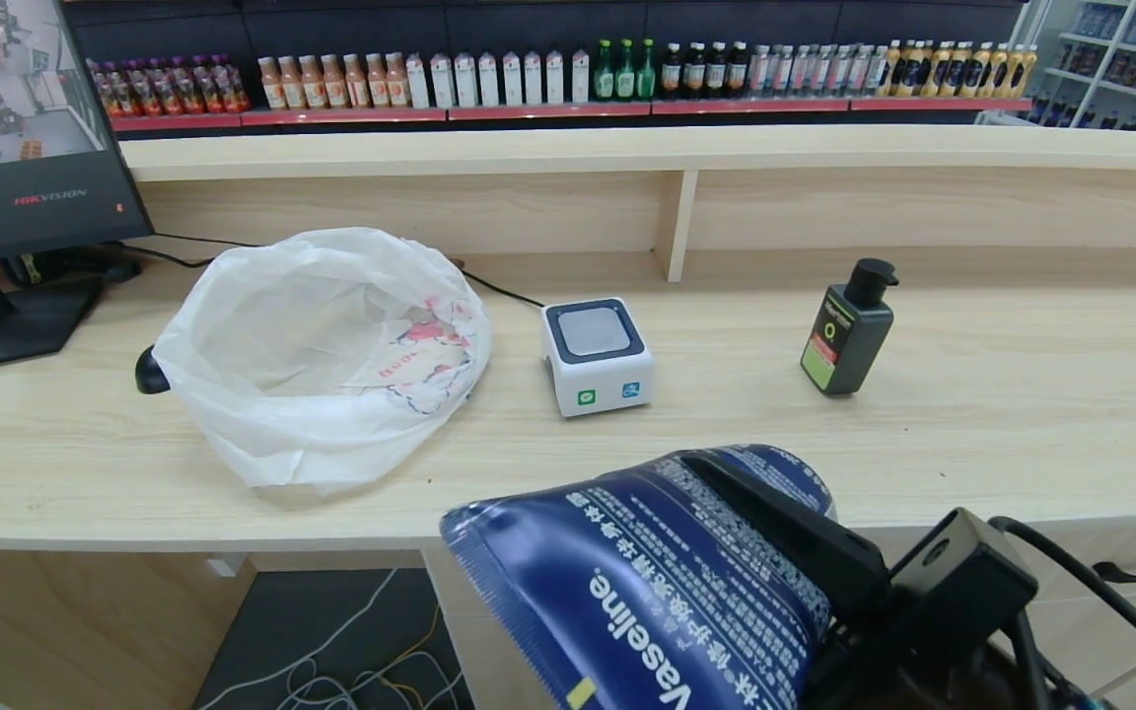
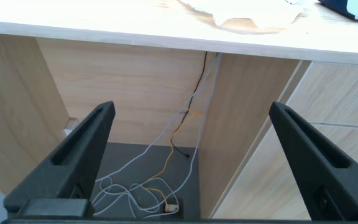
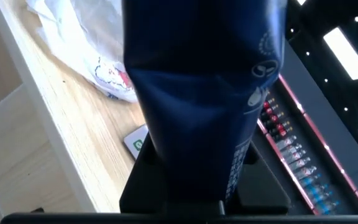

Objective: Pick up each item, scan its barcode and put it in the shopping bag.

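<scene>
Pouch, blue, sits clamped between the right gripper's jaws at 6 o'clock, just off the counter's near edge. Scanning looks to be the step in hand: its barcode must next face the scanner at 12, then go into the bag at 10. Left gripper hangs below the counter, jaws wide and empty. Bottle stands at 2 o'clock. Monitor is far at 10; drink shelves line the back.
</scene>
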